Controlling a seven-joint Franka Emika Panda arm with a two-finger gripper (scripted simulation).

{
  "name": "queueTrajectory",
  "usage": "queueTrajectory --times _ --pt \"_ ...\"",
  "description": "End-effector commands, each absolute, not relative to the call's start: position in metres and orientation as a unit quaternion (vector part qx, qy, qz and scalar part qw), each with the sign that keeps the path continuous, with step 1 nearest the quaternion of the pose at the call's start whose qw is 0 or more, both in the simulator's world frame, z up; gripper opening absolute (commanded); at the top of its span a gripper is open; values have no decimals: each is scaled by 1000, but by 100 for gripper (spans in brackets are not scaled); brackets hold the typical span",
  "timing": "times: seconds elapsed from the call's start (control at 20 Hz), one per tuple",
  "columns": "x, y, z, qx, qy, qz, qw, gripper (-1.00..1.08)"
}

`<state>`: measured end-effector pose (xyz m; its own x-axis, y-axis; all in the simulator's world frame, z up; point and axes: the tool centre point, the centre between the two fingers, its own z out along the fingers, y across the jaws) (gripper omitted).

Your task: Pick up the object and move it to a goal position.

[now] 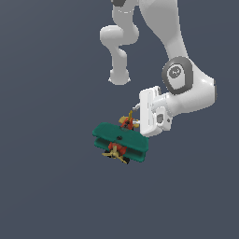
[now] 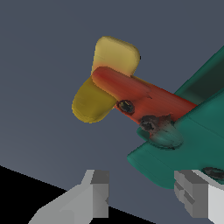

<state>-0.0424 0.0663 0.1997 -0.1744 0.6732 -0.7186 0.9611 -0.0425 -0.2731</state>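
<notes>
Exterior view, read from its left to its right. The toy biplane (image 1: 120, 142) lies near the middle of the frame against a plain dark grey-blue ground (image 1: 46, 186). Its two teal-green wings (image 1: 122, 136) are stacked and slant down toward the exterior view's right; the red nose with the yellow propeller (image 1: 116, 152) points toward the lower edge of the frame, and the red and yellow tail end (image 1: 127, 122) points up toward the arm. Whether the biplane rests on the ground or is lifted cannot be told. Just to the right of the tail sits the gripper (image 1: 135, 114), carried by the white hand block (image 1: 151, 112) of the Panda arm (image 1: 186, 86), whose links rise to the top of the frame. The fingers are mostly hidden here behind the tail and the hand.

Wrist view. Two grey fingertips (image 2: 98, 192) stand apart, with a clear gap between them. The yellow tail fins (image 2: 111, 57) and red fuselage (image 2: 144, 98) lie beyond the tips, and a teal wing (image 2: 192, 148) reaches down close to the other fingertip (image 2: 192, 194). Nothing is seen clamped between the jaws; whether that wing edge touches the fingertip cannot be told.
</notes>
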Motion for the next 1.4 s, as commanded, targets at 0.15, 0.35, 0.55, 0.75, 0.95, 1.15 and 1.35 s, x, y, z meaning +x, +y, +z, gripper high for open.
queueTrajectory --times 0.15,0.35,0.55,0.75,0.95,1.15,1.35 --pt "-36 71 194 564 692 -408 192 28" --pt "-32 74 190 529 708 -427 193 28" --pt "-28 77 187 499 719 -443 193 28" --pt "-25 79 185 477 727 -454 193 28" --pt "-23 81 183 462 732 -462 192 28" --pt "-22 82 181 452 735 -468 192 28" --pt "-21 82 183 450 736 -468 192 28"
